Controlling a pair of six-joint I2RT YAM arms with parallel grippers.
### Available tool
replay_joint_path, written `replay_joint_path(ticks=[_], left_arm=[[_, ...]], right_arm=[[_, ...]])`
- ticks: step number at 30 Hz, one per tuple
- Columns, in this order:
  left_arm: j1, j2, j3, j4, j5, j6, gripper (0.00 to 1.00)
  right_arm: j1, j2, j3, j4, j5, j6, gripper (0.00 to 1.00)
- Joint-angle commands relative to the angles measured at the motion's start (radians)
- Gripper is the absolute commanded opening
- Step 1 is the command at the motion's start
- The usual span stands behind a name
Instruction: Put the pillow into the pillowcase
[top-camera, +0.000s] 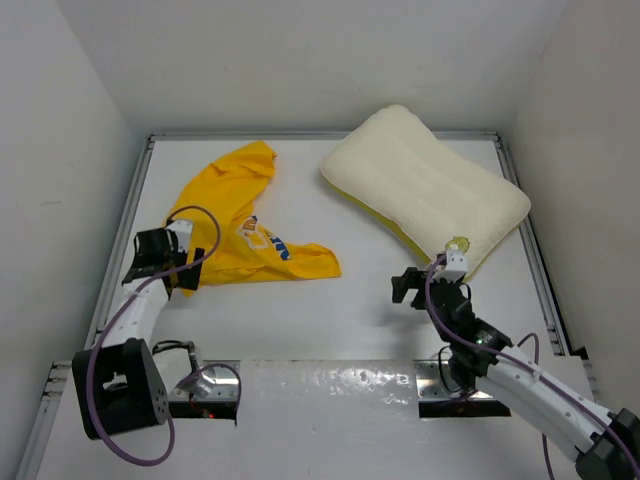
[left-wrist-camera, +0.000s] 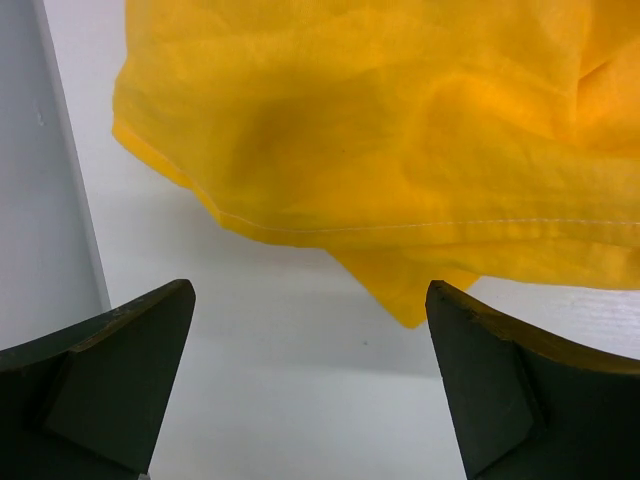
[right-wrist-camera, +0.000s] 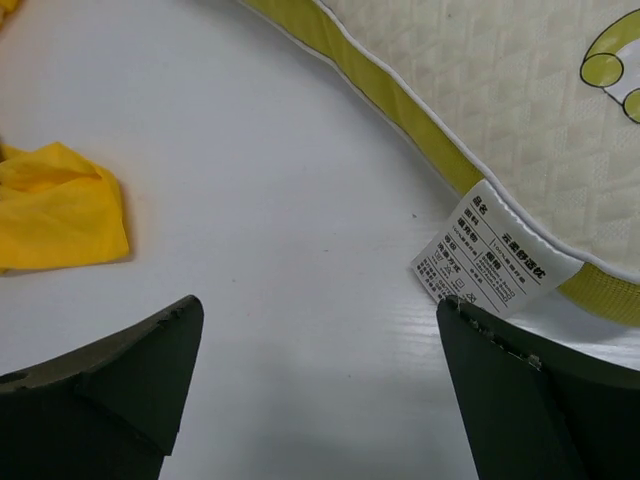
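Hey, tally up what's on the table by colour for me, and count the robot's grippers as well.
Yellow: 1, the pillowcase
Cream-white: 1, the pillow
Dark, both open: 2, the left gripper and the right gripper
Total: 4

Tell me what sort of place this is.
Probably a lab robot test cell, not a home: a white table boxed in by plain white walls, with a left arm and right arm bolted at its near edge.
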Motion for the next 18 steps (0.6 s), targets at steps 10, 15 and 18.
replay_joint_path(ticks=[10,15,18], left_arm=[[-0.029,-0.056,0.243,-0.150,0.363,0.168,0.99],[-0.112,-0.053,0.324,-0.199,0.362,0.176,0.78],[-0.176,-0.048,0.324,-0.248,0.382,0.178,0.82]], right_arm=[[0.001,0.180,0.157,0.186,-0.255,-0.205,0.99],[0.153,0.600,0.449,0.122,-0.263,-0.347,0.86],[0.283,0.846,0.612,0.149,-0.257,-0.436,0.91]])
